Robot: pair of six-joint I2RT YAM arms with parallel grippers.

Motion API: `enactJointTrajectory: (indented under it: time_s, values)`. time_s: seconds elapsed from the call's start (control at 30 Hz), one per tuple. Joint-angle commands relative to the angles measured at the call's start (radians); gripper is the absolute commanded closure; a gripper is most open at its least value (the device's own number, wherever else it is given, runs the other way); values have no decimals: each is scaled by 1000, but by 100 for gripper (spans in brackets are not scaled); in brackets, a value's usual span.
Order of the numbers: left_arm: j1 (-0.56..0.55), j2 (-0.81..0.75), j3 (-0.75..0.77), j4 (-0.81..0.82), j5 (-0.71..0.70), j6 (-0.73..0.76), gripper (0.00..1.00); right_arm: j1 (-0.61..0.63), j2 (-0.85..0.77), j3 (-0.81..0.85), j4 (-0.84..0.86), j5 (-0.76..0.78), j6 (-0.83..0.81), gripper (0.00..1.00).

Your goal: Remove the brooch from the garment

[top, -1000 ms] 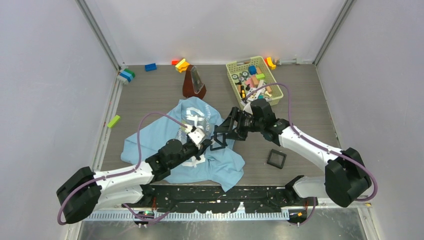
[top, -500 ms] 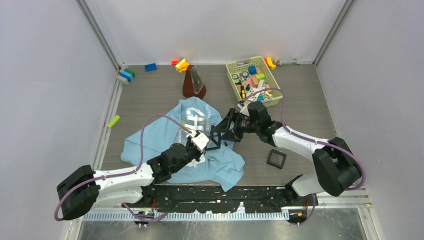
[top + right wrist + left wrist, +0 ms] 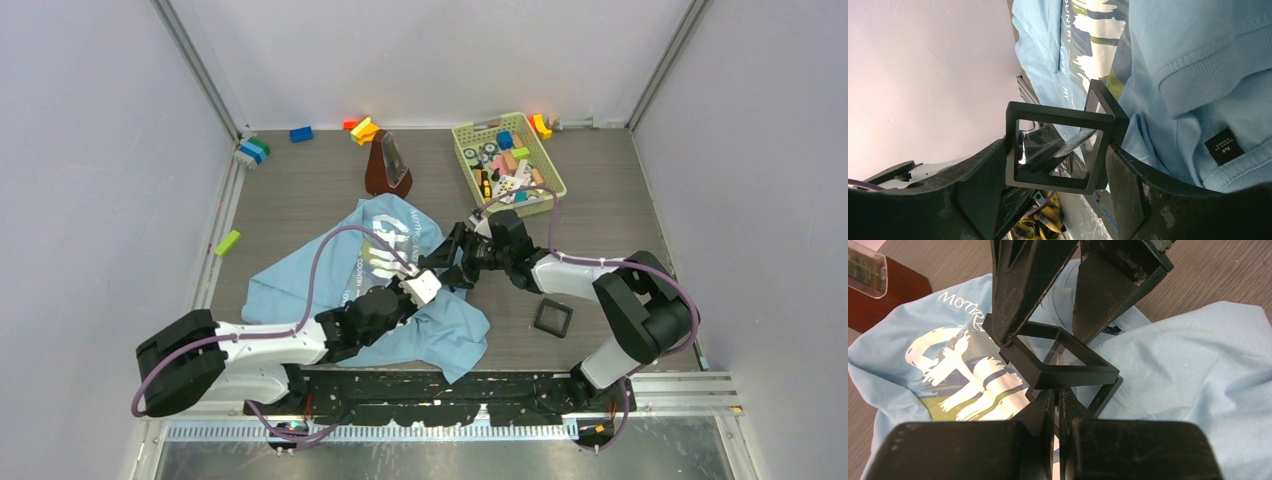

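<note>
Both arms have closed in since a second ago: left claw has come lower over the light blue T-shirt, and the right arm's elbow has drawn in toward the middle.

- Right claw: fingers clamped on opposite sides of one hinged black frame case, its two leaves partly apart, held just above the shirt.
- Left claw: fingers pressed almost together at the near corner of the lower leaf. I cannot tell whether they pinch it.
- Brooch: not made out in any view.
- T-shirt: one, crumpled on the table, print up.
- Second black frame: one, flat on the table, right of the shirt.
- Also one yellow basket of toys and one brown metronome.
</note>
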Motion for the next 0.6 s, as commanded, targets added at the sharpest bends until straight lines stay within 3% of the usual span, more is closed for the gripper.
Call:
enactJointTrajectory:
  time_s: [0.0, 0.43, 0.57]
  values:
    - [-8, 33, 52, -4, -30, 18, 100, -23, 1, -16, 110, -19, 10, 70]
    - [-18, 167, 134, -116, -43, 9, 98, -60, 82, -58, 173, -30, -26, 70]
    - [-17, 163, 184, -222, 2, -34, 85, -69, 94, -63, 182, -31, -30, 70]
